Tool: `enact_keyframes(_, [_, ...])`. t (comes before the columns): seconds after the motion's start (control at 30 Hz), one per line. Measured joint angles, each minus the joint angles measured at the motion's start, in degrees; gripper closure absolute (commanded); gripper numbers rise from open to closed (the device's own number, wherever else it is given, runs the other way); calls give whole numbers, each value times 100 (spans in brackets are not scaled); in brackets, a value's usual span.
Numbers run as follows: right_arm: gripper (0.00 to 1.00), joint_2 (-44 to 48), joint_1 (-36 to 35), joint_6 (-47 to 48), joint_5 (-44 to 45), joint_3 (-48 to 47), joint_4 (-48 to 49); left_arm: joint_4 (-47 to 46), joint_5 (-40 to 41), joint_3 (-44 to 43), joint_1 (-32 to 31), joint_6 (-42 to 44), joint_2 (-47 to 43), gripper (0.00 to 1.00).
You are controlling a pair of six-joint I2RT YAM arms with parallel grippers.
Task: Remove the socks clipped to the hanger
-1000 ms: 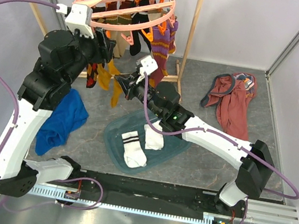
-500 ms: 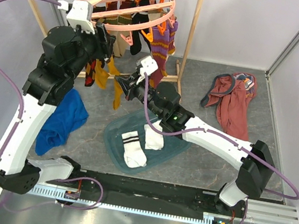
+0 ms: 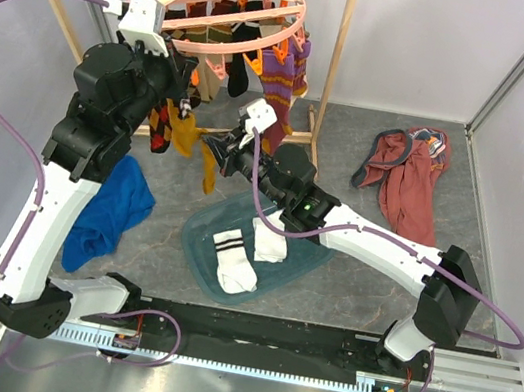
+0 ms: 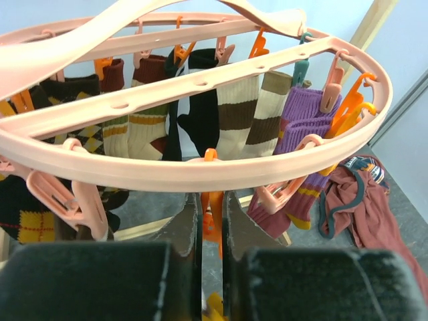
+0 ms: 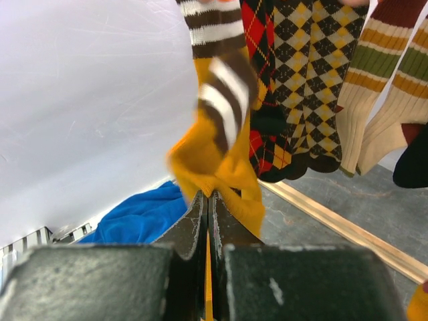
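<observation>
Well, your right gripper (image 5: 207, 200) is pinched shut on the mustard sock (image 5: 217, 167), partway along: soft, light, stretchy (it sags rather than slips). Argyle socks (image 5: 294, 80) crowd its 2 o'clock. Farther, at 11 o'clock of the table (image 3: 373, 145), your left gripper (image 4: 209, 200) sits narrow around an orange clip (image 4: 212, 231) under the hanger (image 4: 200, 170).
</observation>
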State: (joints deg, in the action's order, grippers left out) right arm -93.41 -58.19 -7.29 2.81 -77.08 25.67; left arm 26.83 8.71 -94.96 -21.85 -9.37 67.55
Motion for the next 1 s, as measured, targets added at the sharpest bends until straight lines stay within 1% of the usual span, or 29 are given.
enact_keyframes(0.23, [100, 190, 0, -157, 48, 367, -74, -42, -142, 101, 2, 0, -26, 98])
enact_keyframes(0.33, [100, 455, -9, -382, 273, 452, -533, -50, -179, 144, 2, 0, -52, 88])
enact_keyframes(0.37, [100, 546, -9, -466, 352, 461, -673, -74, -190, 166, 2, 0, -68, 82])
enact_keyframes(0.43, [100, 850, -9, -726, 426, 647, -876, -120, -214, 212, 2, 2, -101, 77])
enact_keyframes(0.47, [100, 1058, -9, -881, 446, 874, -835, -155, -245, 249, 2, 2, -129, 71])
enact_keyframes(0.53, [99, 1652, -9, -1303, 459, 1670, -815, -210, -304, 328, 2, 4, -195, 66])
enact_keyframes(0.57, [97, 1718, -9, -1360, 461, 1770, -826, -229, -319, 374, 2, 7, -232, 59])
enact_keyframes(0.6, [97, 1851, -9, -1499, 466, 2031, -796, -267, -330, 435, 4, 4, -273, 56])
enact_keyframes(0.63, [94, 1934, -9, -1587, 483, 2223, -811, -297, -339, 476, 9, 15, -306, 52])
enact_keyframes(0.67, [91, 2031, -9, -1681, 507, 2444, -863, -337, -339, 538, 17, 9, -350, 45])
enact_keyframes(0.73, [84, 2175, -9, -1847, 573, 2796, -1058, -341, -358, 629, 20, 22, -442, 40])
enact_keyframes(0.77, [83, 2245, -9, -1912, 608, 2935, -1158, -341, -385, 680, 20, 33, -498, 38])
enact_keyframes(0.9, [77, 2599, -9, -2153, 702, 3368, -1419, -365, -424, 968, 20, 79, -800, 37])
enact_keyframes(1.0, [68, 2977, -11, -2396, 887, 3738, -1497, -511, -302, 1532, 17, 87, -1257, 37])
